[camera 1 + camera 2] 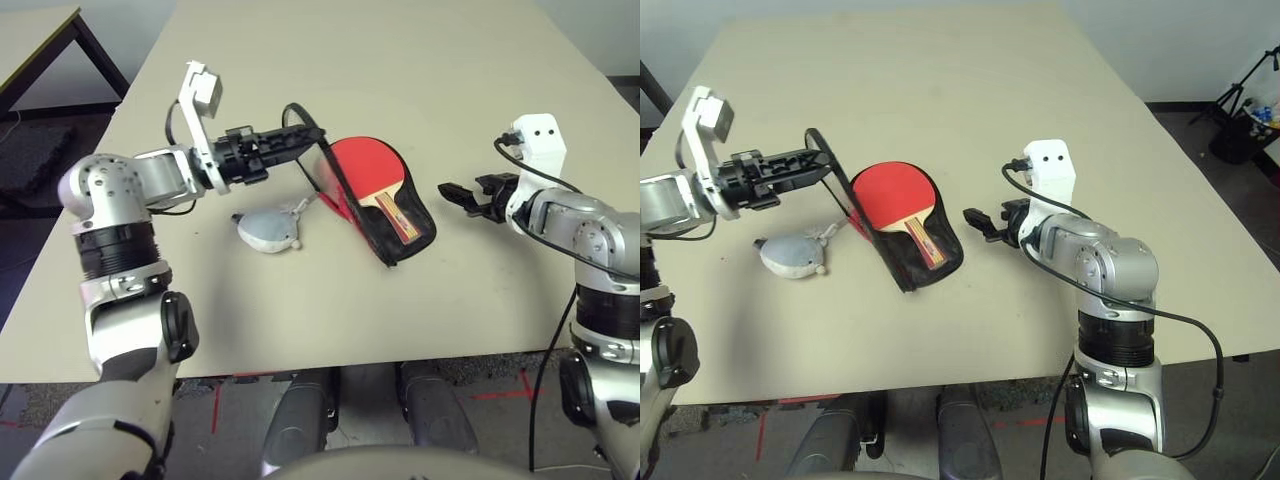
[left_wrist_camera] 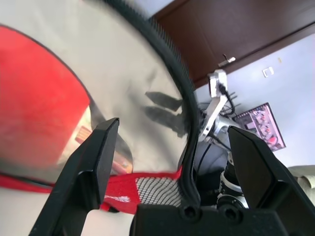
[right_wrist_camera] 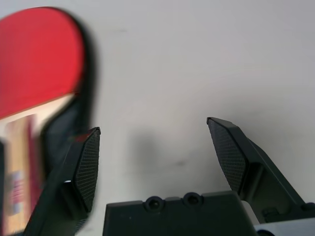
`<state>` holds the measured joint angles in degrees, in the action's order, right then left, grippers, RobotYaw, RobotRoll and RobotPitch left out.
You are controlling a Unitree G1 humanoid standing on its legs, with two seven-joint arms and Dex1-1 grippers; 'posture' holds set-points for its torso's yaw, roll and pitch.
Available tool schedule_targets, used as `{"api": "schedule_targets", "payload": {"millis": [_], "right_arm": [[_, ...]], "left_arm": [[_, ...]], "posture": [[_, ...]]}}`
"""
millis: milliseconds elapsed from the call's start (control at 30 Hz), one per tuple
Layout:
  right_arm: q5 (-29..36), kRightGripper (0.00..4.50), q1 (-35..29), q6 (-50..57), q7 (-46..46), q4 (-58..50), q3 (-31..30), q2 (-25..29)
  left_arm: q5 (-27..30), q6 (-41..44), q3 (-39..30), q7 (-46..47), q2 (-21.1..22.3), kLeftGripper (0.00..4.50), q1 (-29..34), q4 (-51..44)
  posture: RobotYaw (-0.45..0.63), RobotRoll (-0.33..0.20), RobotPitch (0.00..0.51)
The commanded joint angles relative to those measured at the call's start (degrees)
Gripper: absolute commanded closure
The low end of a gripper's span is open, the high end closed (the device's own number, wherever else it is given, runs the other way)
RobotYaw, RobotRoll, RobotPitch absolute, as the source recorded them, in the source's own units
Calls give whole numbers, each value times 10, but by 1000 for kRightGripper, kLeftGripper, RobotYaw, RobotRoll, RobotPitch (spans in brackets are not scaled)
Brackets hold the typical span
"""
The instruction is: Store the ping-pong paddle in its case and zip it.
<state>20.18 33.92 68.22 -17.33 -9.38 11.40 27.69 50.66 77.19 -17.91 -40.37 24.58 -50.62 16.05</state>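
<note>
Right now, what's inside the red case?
The paddle lies in the opened case, red rubber face up, its pale striped handle showing too. Beneath it, the lining is covered; can't tell what, if anything, is under there.

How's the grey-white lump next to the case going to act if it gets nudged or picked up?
Probably soft and light: the lump looks like stuffed fabric, so I'd expect it to squash in a grip. Its rounded body may rock or roll a little if pushed. The thin cord at the end facing the case looks limp, so it would likely dangle or trail.
</note>
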Motion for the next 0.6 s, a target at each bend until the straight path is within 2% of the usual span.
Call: {"api": "schedule_targets", "payload": {"millis": [33, 200, 333, 467, 600], "right_arm": [[-6, 30, 6, -6, 15, 10, 16, 1], [-2, 30, 12, -7, 25, 13, 26, -10], [35, 30, 16, 35, 24, 10, 63, -48], [90, 30, 27, 133, 26, 16, 147, -118], [107, 30, 52, 200, 36, 29, 224, -159]], "left_arm": [[-31, -52, 29, -7, -19, 0, -19, 44], [-72, -128, 57, -23, -45, 0, -46, 115], [-89, -183, 53, -25, -71, 0, -89, 167], [-76, -166, 53, -36, -49, 0, -107, 106], [-88, -154, 87, -57, -2, 0, -80, 24]], "posture": [[-39, 0, 180], [-46, 0, 184], [-49, 0, 185], [-34, 0, 180], [-18, 0, 176]]}}
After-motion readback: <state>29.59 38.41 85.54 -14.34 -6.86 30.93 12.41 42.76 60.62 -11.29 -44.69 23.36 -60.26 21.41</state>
